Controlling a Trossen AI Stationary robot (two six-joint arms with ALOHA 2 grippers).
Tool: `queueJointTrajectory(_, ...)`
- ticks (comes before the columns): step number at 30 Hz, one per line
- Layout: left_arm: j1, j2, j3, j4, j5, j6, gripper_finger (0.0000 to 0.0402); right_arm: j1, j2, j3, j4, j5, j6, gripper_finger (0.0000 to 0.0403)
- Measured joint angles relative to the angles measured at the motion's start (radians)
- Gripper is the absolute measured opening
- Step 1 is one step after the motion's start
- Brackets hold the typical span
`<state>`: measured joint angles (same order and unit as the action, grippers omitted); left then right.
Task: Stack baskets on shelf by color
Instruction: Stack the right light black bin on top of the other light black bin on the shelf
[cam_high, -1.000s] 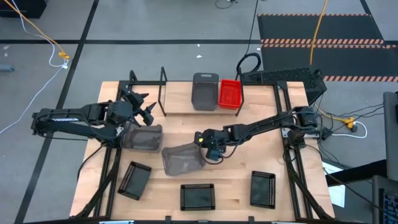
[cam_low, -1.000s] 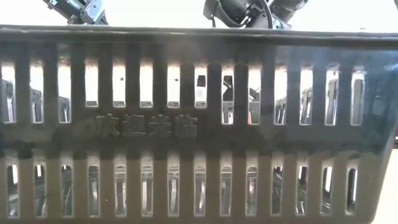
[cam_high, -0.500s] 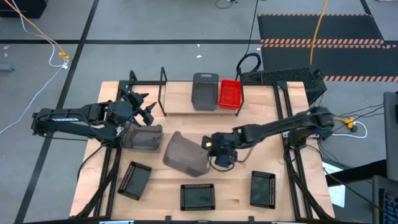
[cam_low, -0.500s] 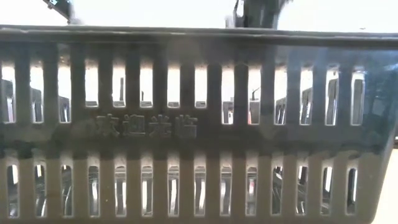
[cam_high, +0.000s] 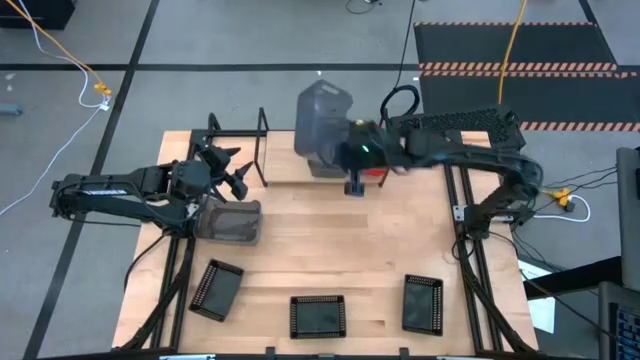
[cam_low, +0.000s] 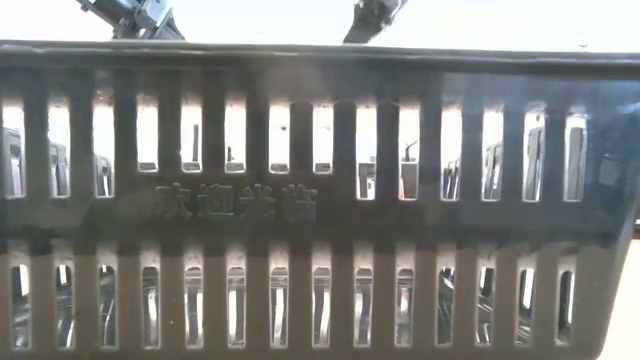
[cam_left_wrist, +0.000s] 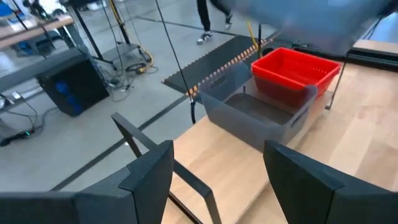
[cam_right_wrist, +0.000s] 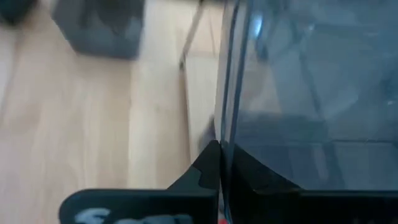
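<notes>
Wooden counter (cam_high: 330, 250): three black baskets (cam_high: 318, 315) along near edge. Left pincer (cam_high: 222, 168) spread wide, empty, above grey basket (cam_high: 232, 221). Right pincer (cam_high: 345, 150) clamped on rim of raised grey basket (cam_high: 320, 118), over shelf (cam_high: 290, 165), red basket (cam_left_wrist: 292, 70) alongside.

A grey basket (cam_high: 320, 112) hangs tilted above the shelf (cam_high: 290, 160), over another grey basket (cam_left_wrist: 261, 115) beside a red one (cam_left_wrist: 292, 71).
</notes>
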<state>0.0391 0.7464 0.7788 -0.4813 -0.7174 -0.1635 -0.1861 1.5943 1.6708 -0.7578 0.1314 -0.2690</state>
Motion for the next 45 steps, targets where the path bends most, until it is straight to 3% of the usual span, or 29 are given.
queueJointTrajectory(6,0.008,0.0,0.0,0.027,0.0,0.049,0.025,-0.104,0.223,0.268,-0.292,-0.005,0.027,0.0001)
queueJointTrajectory(10,0.015,0.0,0.0,0.014,-0.001,0.055,0.025,-0.127,0.329,0.347,-0.411,-0.005,0.033,0.0001)
queueJointTrajectory(22,0.022,0.0,0.0,-0.044,0.0,-0.004,0.025,-0.129,0.378,0.35,-0.518,-0.002,-0.095,0.0)
queueJointTrajectory(45,0.022,0.0,0.0,-0.04,0.0,-0.003,0.025,-0.133,0.382,0.35,-0.51,-0.006,-0.05,0.0019)
